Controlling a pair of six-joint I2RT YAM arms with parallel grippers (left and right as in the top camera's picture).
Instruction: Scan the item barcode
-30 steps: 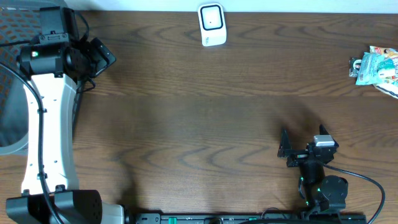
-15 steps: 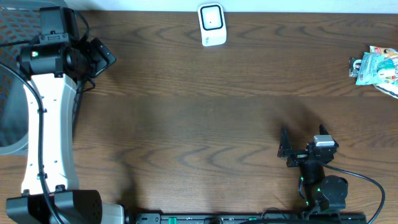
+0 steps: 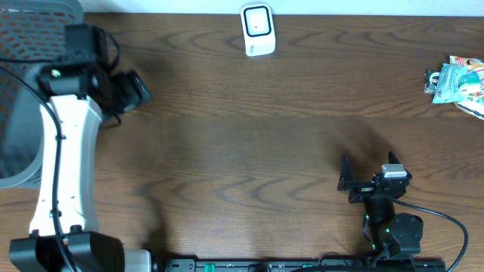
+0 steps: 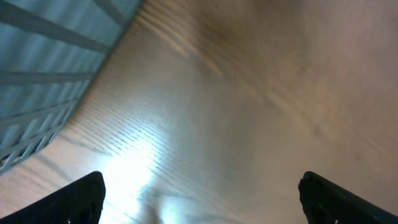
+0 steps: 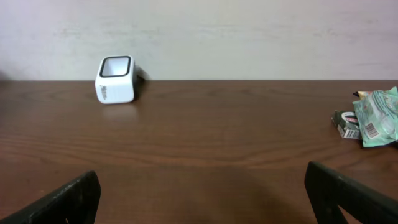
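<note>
The item, a greenish crinkled packet (image 3: 458, 81), lies at the table's far right edge; in the right wrist view the packet (image 5: 375, 116) shows a small barcode label. At the back centre of the table stands a white barcode scanner (image 3: 257, 30), also visible as the scanner (image 5: 115, 79) at the upper left of the right wrist view. My left gripper (image 3: 136, 89) hovers open over bare wood at the left, beside the basket; the left wrist view is blurred, and the left gripper (image 4: 202, 199) holds nothing. My right gripper (image 3: 346, 180) rests open and empty near the front right, and the right gripper (image 5: 202, 193) faces the back wall.
A grey mesh basket (image 3: 23, 45) sits at the table's left edge, and the basket (image 4: 37, 68) fills the upper left of the left wrist view. The brown wooden table (image 3: 242, 136) spreads between the arms. A pale wall (image 5: 249, 31) backs the table.
The left arm has swung a little to the right and toward the front, away from the basket. The right arm, scanner and packet have not moved.
</note>
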